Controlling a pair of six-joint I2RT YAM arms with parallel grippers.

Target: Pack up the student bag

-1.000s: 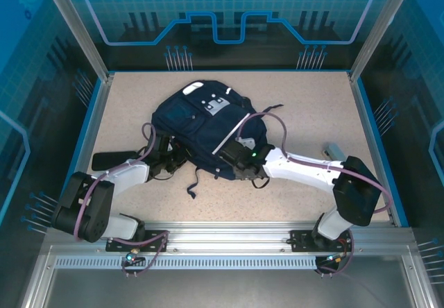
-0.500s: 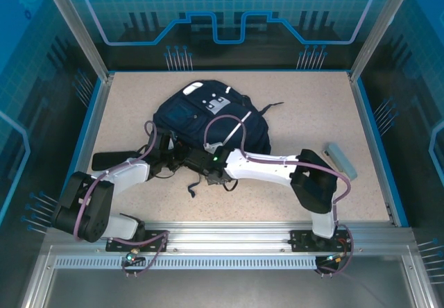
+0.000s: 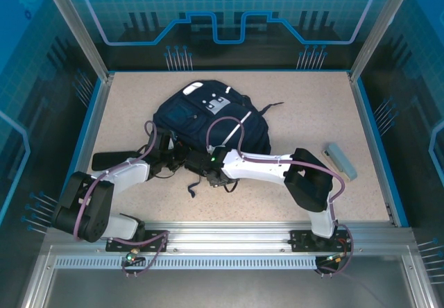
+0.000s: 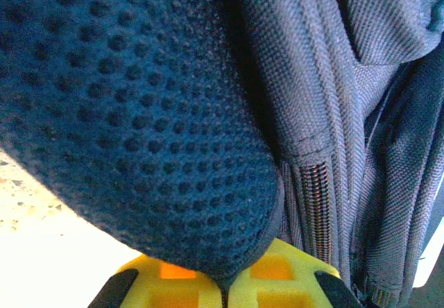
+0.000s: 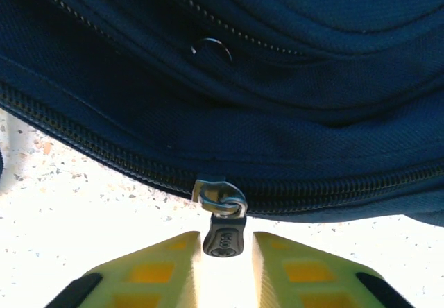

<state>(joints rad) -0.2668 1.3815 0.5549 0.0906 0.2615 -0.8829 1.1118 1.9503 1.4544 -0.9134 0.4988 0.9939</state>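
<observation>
has swung the right arm, within the last second, from the right flank of the student bag [image 3: 208,114] round to its near edge, and has drawn the right end effector [image 5: 223,237] narrower on the way; has left the left arm parked at the bag's near-left corner. finds the bag itself lying flat on the desk [image 3: 312,107], around the middle and toward the far side, with the top handle at the far end and the main zip [image 5: 104,150] shut along its length, so nothing packed yet. reads, as a judgement, as lining up to pull that zip open before any loading. gives from above only the broad layout: both arms at the near edge of the bag, a pale grey case [image 3: 342,159] well apart on the right, a dark flat item [image 3: 114,159] at the near left; too coarse there for the state of either end effector. supplies the detail from the right wrist: a metal zipper pull [image 5: 223,242] hanging between 2 yellow fingers [image 5: 159,270], a sliver of bright desk on each side, hence part open and not yet gripping. supplies from the left wrist the other half: left end effector [image 4: 225,284] clenched on the rim of the bag's mesh padding [image 4: 139,127], beside a second zip [image 4: 318,207], apparently pinning the bag in place.
</observation>
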